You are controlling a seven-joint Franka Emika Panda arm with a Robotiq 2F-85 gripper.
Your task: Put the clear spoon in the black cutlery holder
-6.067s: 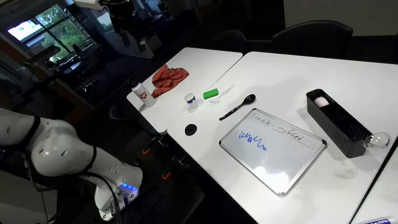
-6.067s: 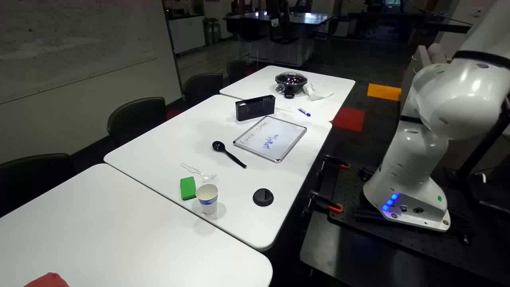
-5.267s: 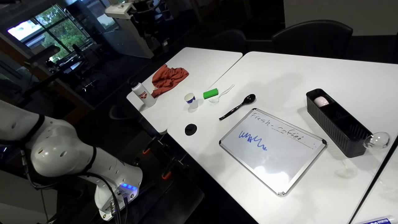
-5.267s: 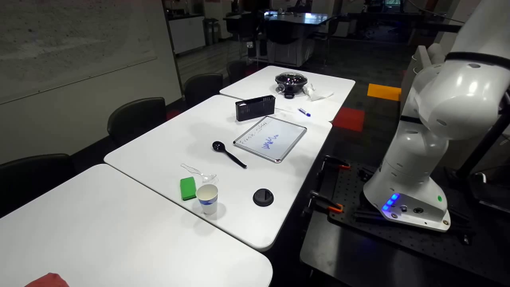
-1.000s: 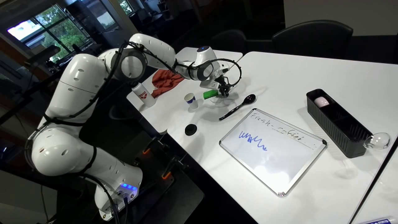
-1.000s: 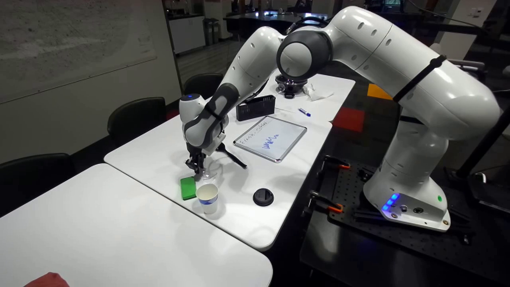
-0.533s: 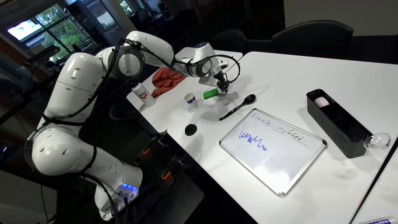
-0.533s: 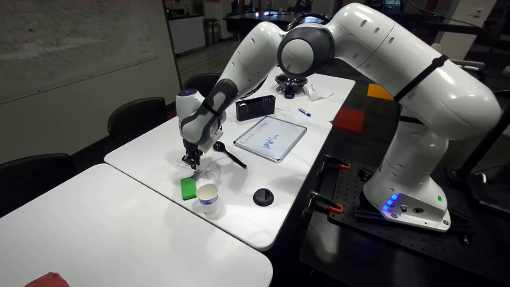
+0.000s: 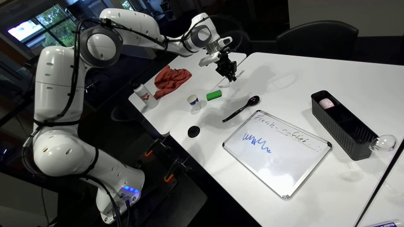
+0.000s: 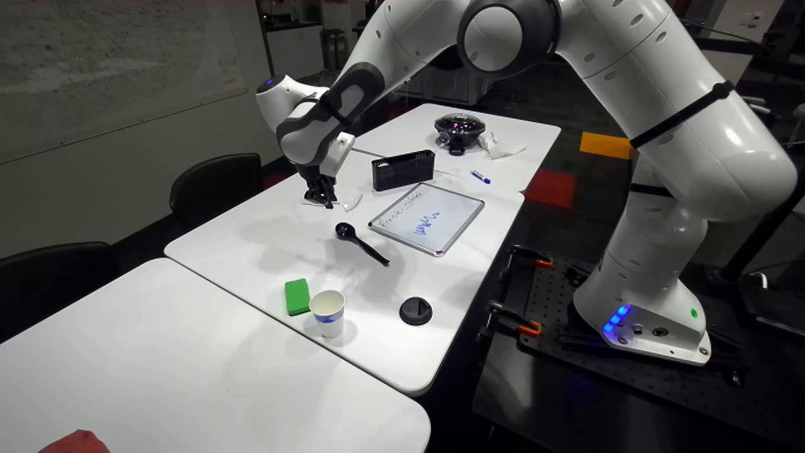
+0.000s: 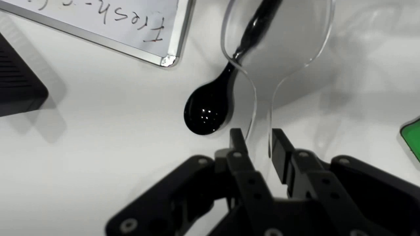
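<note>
The clear spoon [image 11: 297, 36] is off the table with my gripper [image 11: 258, 141] shut on its handle. In the wrist view its see-through bowl points away from the fingertips and overlaps the black spoon lying below. An exterior view shows the bowl of the clear spoon [image 10: 354, 202] sticking out to one side of my gripper [image 10: 323, 202]. The black cutlery holder [image 9: 331, 127] stands on the table, well apart from my gripper [image 9: 232, 79]. A pale pink thing [image 9: 326, 103] sits in its end compartment. Part of the holder [image 11: 19, 82] shows at the wrist view's left edge.
On the table lie the black spoon [image 9: 241, 108], a framed whiteboard [image 9: 284, 157], a green block [image 9: 214, 95] and a black lid [image 10: 416, 311]. A paper cup [image 10: 328, 313] stands near the block. A clear rounded thing [image 9: 382, 143] shows by the holder's end.
The gripper came down to the clear spoon, shut on it and lifted it away from beside the green block. It has since moved up and toward the cutlery holder's side.
</note>
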